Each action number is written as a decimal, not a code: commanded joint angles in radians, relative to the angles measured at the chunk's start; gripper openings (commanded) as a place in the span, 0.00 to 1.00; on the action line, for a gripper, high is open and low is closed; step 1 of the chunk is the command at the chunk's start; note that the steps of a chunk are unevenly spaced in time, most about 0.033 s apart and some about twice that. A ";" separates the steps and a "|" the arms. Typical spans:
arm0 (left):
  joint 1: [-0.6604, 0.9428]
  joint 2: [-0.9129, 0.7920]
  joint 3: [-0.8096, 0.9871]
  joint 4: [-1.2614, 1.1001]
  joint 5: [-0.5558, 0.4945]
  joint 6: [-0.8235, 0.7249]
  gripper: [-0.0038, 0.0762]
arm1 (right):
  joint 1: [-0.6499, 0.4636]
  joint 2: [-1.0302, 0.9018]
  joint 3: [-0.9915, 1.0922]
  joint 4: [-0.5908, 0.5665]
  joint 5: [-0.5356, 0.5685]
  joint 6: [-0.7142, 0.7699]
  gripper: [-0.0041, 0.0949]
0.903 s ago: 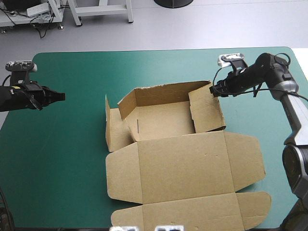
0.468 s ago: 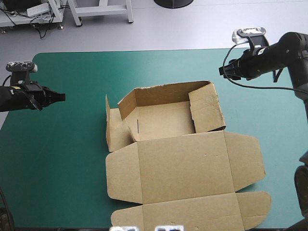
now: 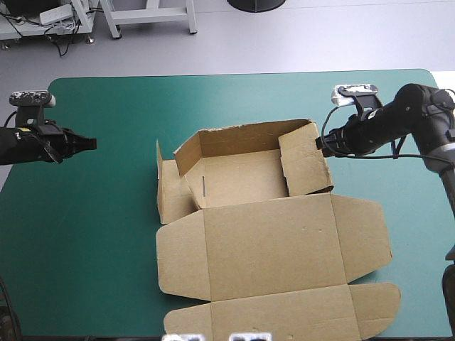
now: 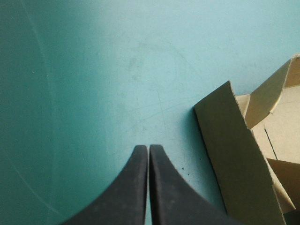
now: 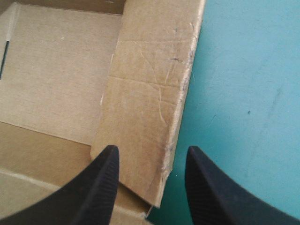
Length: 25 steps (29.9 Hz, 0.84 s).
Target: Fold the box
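Right gripper open, fingers wide apart, holding nothing, poised at right wall of box: one finger over box interior, other over teal-green cover just outside wall. Left gripper closed to single point, empty, well apart from box's left flap. Box sits mid-cover, back and right walls raised, left flap leaning outward, lid flat on box's near side.

Teal-green cover — faint marks, possibly scratches.
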State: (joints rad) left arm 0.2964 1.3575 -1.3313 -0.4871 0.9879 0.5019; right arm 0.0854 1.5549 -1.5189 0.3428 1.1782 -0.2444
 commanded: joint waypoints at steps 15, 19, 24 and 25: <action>0.003 -0.031 -0.027 -0.041 -0.019 -0.001 0.04 | 0.001 0.182 0.016 0.127 -0.168 -0.111 0.45; 0.003 -0.031 -0.027 -0.041 -0.019 -0.001 0.04 | 0.001 0.209 0.016 0.127 -0.201 -0.131 0.30; 0.003 -0.031 -0.027 -0.041 -0.019 -0.001 0.04 | 0.001 0.215 0.016 0.137 -0.246 -0.138 0.04; 0.003 -0.031 -0.027 -0.041 -0.017 -0.001 0.04 | 0.001 0.215 0.016 0.147 -0.254 -0.138 0.04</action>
State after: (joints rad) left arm 0.2964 1.3575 -1.3313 -0.4878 1.0025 0.5019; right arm 0.0865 1.8163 -1.4766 0.4477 0.9728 -0.3660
